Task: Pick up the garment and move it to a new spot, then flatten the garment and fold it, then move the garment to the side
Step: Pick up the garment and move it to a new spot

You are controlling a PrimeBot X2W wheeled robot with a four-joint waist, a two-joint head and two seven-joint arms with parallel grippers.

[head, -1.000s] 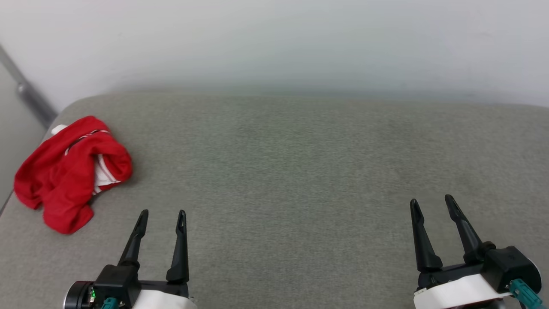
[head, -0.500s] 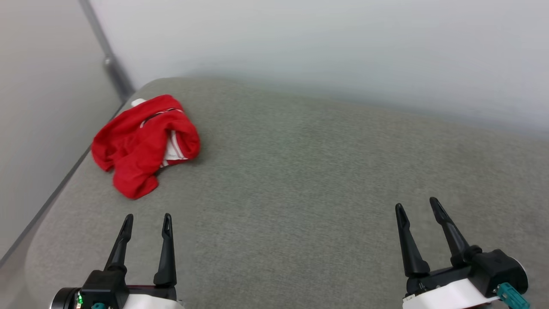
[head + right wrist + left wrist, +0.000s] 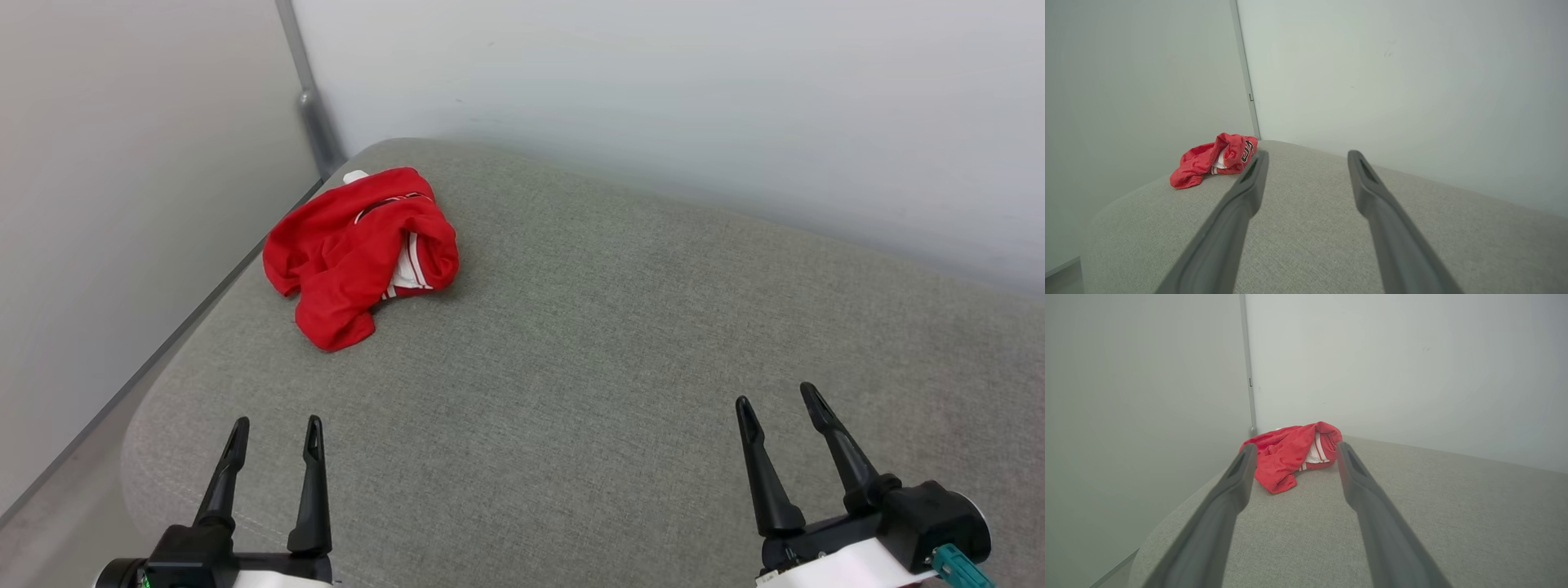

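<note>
left fingers [image 3: 311, 490], right fingers [image 3: 761, 474] wide and empty, garment [image 3: 351, 245] well ahead

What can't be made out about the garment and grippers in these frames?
- Garment: crumpled in every view; its folds hide most lettering, sleeves and shape.
- Left gripper: head view's bottom edge cuts its body.
- Right gripper: same edge cuts its wrist.
- Grey surface: cropped right and below; extent unknown.
</note>
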